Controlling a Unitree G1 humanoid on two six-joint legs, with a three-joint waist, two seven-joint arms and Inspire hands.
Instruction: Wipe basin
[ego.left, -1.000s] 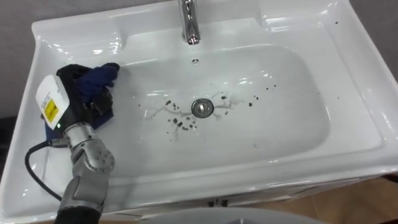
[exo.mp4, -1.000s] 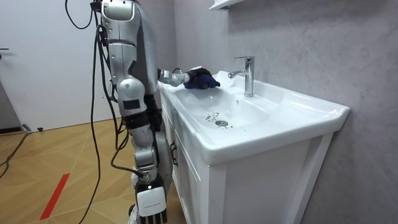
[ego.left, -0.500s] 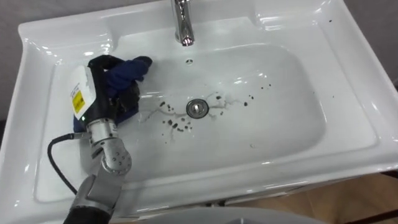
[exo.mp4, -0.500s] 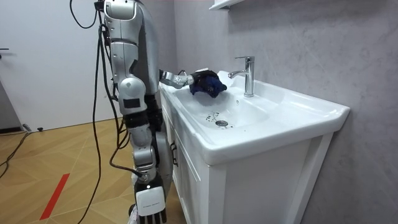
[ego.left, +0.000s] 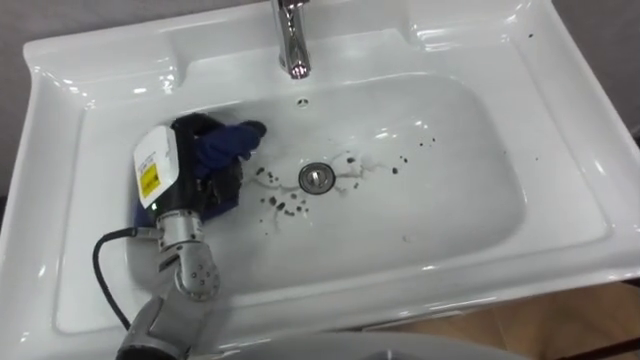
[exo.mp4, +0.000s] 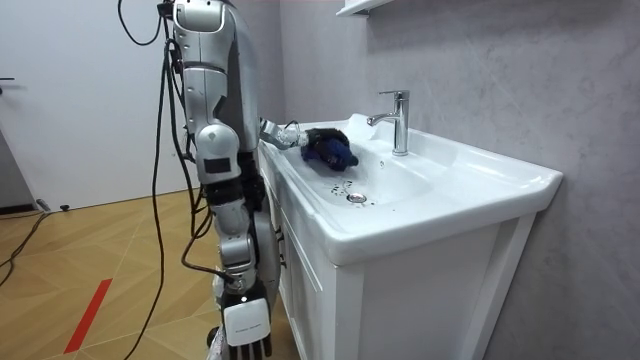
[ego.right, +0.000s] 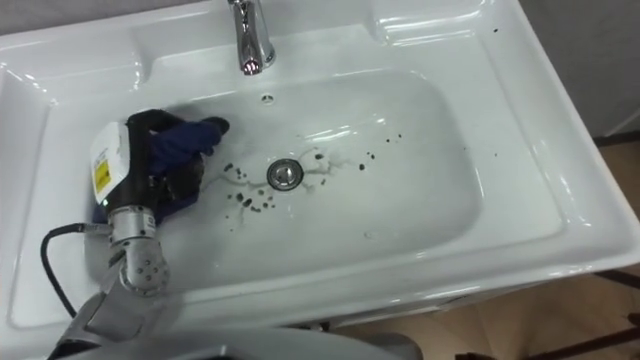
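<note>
The left robot hand (ego.left: 188, 192) squeezes the blue cloth (ego.left: 226, 146) against the basin (ego.left: 455, 205), at nine o'clock from the drain (ego.left: 317, 178), to rub off dark specks (ego.left: 284, 205).

Grey wall (exo.mp4: 480, 70), wooden floor (exo.mp4: 100, 250), perhaps a shelf (exo.mp4: 362, 6) above.

Chrome tap (ego.left: 292, 40) stood upright, spout toward the room view's left. White vanity cabinet (exo.mp4: 400, 300) rested on wood parquet floor (exo.mp4: 100, 250); red stripe (exo.mp4: 88, 315) lay on it, lower left. Grey textured wall (exo.mp4: 500, 70) behind; white shelf (exo.mp4: 358, 6) at top edge
</note>
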